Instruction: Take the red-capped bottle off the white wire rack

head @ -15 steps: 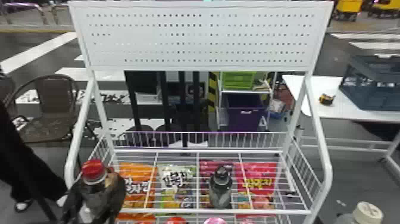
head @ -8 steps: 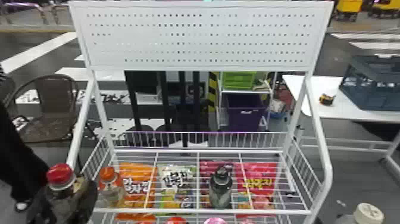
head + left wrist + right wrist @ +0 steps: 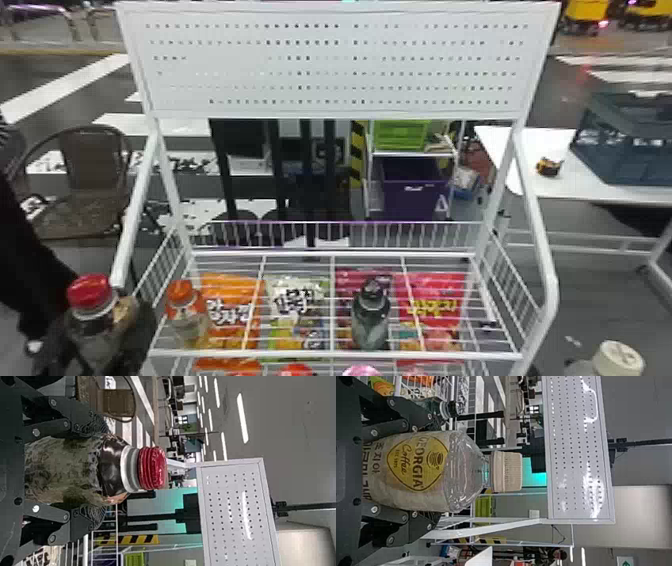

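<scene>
Swinging outward is the big change here: the left tool (image 3: 95,471) carries the red-capped bottle (image 3: 92,320) from over the white wire rack's (image 3: 330,354) front left corner to outside its left edge. It's got the bottle pinched around the body between both fingers, cap up, roughly upright. That move also uncovers an orange-capped bottle (image 3: 186,312), standing just inside that same corner.

So imo the actual taking-off part is basically done, and what's left is keeping the grip and pulling further clear of the side rail. Main risk I'd guess is drifting back and bumping the orange-capped one. Meanwhile the right tool (image 3: 436,466) is parked off the front right corner, gripping a cream-capped bottle (image 3: 419,471).
</scene>
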Controlling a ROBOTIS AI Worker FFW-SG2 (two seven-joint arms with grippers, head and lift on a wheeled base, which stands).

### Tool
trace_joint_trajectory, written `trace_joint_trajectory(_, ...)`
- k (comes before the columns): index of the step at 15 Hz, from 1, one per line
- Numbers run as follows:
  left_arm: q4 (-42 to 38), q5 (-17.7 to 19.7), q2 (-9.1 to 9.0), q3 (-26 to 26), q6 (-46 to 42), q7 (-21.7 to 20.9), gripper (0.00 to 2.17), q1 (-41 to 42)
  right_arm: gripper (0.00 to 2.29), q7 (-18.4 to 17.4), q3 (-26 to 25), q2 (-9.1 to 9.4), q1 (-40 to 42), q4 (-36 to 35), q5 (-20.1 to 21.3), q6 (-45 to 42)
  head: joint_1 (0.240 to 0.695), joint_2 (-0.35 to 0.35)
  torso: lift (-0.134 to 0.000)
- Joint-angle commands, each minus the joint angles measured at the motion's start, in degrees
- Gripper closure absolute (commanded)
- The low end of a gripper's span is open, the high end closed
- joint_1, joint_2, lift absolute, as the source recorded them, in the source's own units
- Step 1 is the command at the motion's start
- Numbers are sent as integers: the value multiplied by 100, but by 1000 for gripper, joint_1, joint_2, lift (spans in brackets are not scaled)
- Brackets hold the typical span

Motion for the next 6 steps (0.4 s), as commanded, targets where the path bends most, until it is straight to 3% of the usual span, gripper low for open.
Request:
trace_joint_trajectory(1, 6, 0, 0, 11, 0, 8, 2054, 12, 1426, -3, -5, 0, -17, 21, -3, -20, 499, 0, 0)
trace_joint_trajectory(6, -29, 0, -9, 11, 0, 8, 2054, 21, 1430, -3, -5, -9, -35, 21, -12, -37, 499, 0, 0)
